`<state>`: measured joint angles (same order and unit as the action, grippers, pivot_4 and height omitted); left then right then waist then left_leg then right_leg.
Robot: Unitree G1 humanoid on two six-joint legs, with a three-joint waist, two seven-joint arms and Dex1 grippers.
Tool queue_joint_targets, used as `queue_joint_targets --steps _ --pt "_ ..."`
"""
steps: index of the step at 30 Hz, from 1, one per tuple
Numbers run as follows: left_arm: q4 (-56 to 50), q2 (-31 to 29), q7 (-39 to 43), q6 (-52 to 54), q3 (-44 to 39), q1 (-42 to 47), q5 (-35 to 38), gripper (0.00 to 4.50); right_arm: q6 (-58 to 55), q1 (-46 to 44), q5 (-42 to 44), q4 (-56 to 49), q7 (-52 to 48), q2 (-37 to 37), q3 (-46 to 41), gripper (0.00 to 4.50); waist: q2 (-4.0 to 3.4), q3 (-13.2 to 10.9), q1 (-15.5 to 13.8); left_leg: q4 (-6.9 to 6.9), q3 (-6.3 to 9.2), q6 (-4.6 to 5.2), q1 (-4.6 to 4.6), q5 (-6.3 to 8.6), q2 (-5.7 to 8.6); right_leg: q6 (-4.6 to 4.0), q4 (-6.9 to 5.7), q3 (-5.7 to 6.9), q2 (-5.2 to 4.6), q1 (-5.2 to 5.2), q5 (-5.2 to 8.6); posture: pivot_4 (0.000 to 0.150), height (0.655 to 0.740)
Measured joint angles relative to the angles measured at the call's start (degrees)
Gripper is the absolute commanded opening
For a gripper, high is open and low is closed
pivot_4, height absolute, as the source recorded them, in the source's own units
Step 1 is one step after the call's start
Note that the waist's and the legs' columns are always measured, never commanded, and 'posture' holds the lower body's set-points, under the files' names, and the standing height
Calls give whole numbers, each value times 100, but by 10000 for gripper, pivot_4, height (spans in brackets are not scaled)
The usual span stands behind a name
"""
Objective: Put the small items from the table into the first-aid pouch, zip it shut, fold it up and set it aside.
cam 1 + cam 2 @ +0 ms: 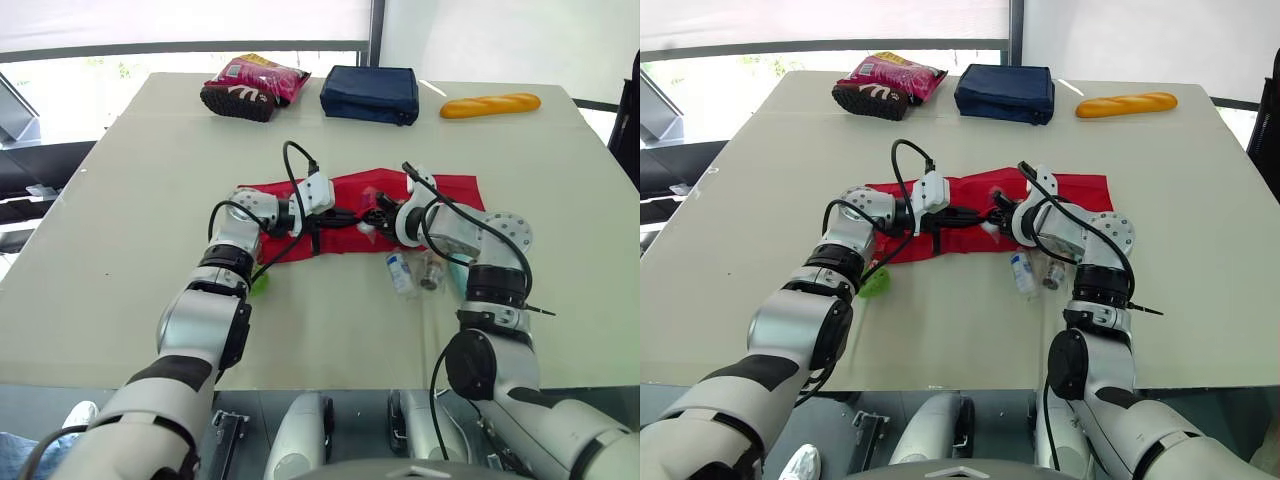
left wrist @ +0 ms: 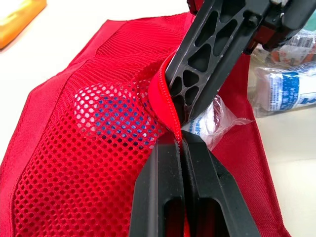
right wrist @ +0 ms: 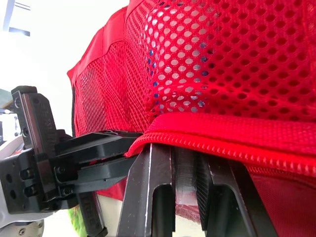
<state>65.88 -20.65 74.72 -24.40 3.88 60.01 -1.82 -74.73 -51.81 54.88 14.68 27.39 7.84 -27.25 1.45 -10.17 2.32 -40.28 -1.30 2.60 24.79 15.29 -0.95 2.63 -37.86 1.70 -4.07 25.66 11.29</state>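
The red first-aid pouch (image 1: 450, 190) lies unfolded in the middle of the table. Its mesh pocket (image 2: 74, 163) holds something blue (image 2: 116, 121). My left gripper (image 2: 180, 140) is shut on the red zip edge (image 2: 165, 101) of that pocket. My right gripper (image 3: 183, 150) meets it from the other side, slightly open under the same zip edge (image 3: 237, 136). In the head views the two grippers touch tip to tip over the pouch's centre (image 1: 360, 217). A small white bottle with a blue label (image 1: 400, 272) and a clear-wrapped item (image 1: 432, 270) lie just in front of the pouch.
A green item (image 1: 260, 283) lies under my left forearm. At the back of the table are a pink and brown snack bag (image 1: 253, 86), a dark blue pouch (image 1: 370, 93) and a bread loaf (image 1: 490, 104). A clear packet (image 2: 219, 116) sits beside the pocket.
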Motion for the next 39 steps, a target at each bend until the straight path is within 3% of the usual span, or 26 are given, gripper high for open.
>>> queue_joint_targets --steps 2,3,6,12,16,25,28,29,30,32,33,39 --pt "0 -14 5 0 -2 -1 0 0 4 37 -84 -38 -87 -2 100 15210 0 0 -1 0 1 0 0 0 -1 0 0 0 0 0 0 1500 7164" --pt "0 -20 4 0 -2 -1 -1 0 -1 63 -89 -59 -101 -2 120 16478 0 0 0 0 0 0 0 0 -1 0 0 0 0 0 0 1500 7164" --pt "10 -69 -22 1 -1 -5 -24 0 -198 194 -83 -271 -217 -11 185 30897 -2 -1 -2 0 1 0 0 0 -2 0 1 0 0 0 0 1500 7164" --pt "53 53 -47 -3 74 -25 -43 0 -510 408 -191 -919 -665 -109 741 30897 -2 -1 -22 0 1 0 1 0 0 0 2 1 -1 -1 0 1500 7164" --pt "53 61 -107 -2 68 -31 -37 0 -804 735 -310 -1717 -1359 -695 1606 30897 -2 -1 -12 0 2 0 2 0 -1 0 4 2 0 0 0 1500 7164" --pt "53 64 -118 1 70 -34 -37 0 -807 1000 -476 -3165 -2746 -2199 2586 30897 -2 -1 -28 0 3 0 1 0 -1 1 6 3 1 -1 1 1500 7164" --pt "57 67 -121 6 69 -34 -37 0 -338 1152 -713 -3682 -3458 -2863 3161 22638 -2 -1 -29 0 2 0 1 0 0 1 7 3 1 -1 1 1500 7164" --pt "57 67 -123 7 70 -34 -37 0 -138 1217 -827 -3770 -3631 -2979 3326 18614 -2 -1 -29 0 1 0 1 0 0 2 8 3 1 -1 1 1500 7164" --pt "58 76 -124 9 71 -35 -38 0 240 1329 -1105 -3892 -3931 -3222 3727 11830 -1 -1 -31 0 1 0 0 0 4 3 7 3 1 -1 2 1500 7164" --pt "58 82 -124 9 71 -34 -38 0 549 1416 -1356 -3920 -4145 -3352 4012 7434 0 -2 -31 -1 1 0 0 0 4 3 8 3 1 -1 2 1500 7164" --pt "58 89 -123 9 71 -34 -38 0 1029 1513 -1711 -3936 -4390 -3554 4433 1701 0 -2 -32 -1 1 0 -1 0 17 3 8 3 1 -2 2 1500 7164" --pt "58 90 -121 12 70 -34 -36 0 2848 1585 -3566 -3203 -4960 -3893 5790 762 1 -3 -33 -3 0 0 -1 0 23 4 8 2 -1 -2 2 1500 7164"
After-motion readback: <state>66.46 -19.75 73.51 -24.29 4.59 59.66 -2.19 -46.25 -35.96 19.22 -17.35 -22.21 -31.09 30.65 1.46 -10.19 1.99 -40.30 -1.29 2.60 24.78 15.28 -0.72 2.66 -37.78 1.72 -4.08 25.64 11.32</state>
